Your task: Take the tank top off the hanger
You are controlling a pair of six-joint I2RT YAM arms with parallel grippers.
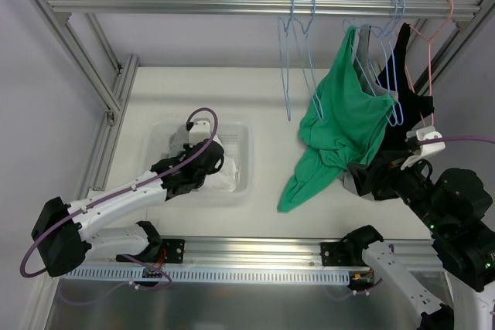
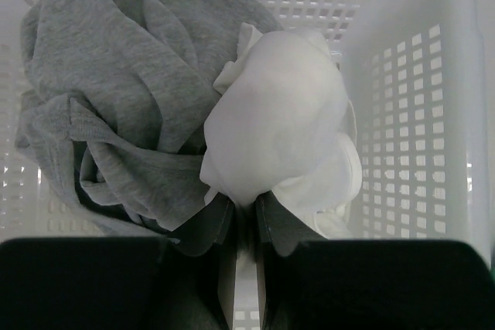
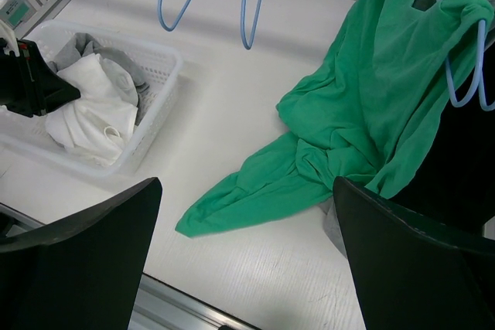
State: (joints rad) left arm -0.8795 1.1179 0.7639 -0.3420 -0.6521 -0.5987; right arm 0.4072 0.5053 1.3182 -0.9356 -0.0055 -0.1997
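A green tank top (image 1: 340, 125) hangs from a light blue hanger (image 1: 390, 75) on the rail, and its lower part trails onto the table. In the right wrist view the tank top (image 3: 363, 106) fills the upper right, with the hanger (image 3: 472, 59) through it. My right gripper (image 1: 375, 179) is open and empty, raised beside the tank top's right edge; its jaws (image 3: 247, 191) stand wide apart above the green tail. My left gripper (image 1: 209, 168) is inside the white basket (image 1: 240, 137), shut (image 2: 246, 206) on a white garment (image 2: 282, 121).
A grey garment (image 2: 124, 90) lies in the basket beside the white one. Two empty blue hangers (image 1: 298, 44) hang left of the tank top. A black garment (image 1: 410, 90) hangs on a pink hanger (image 1: 433, 44) at the far right. The metal rail (image 1: 232, 5) spans the back.
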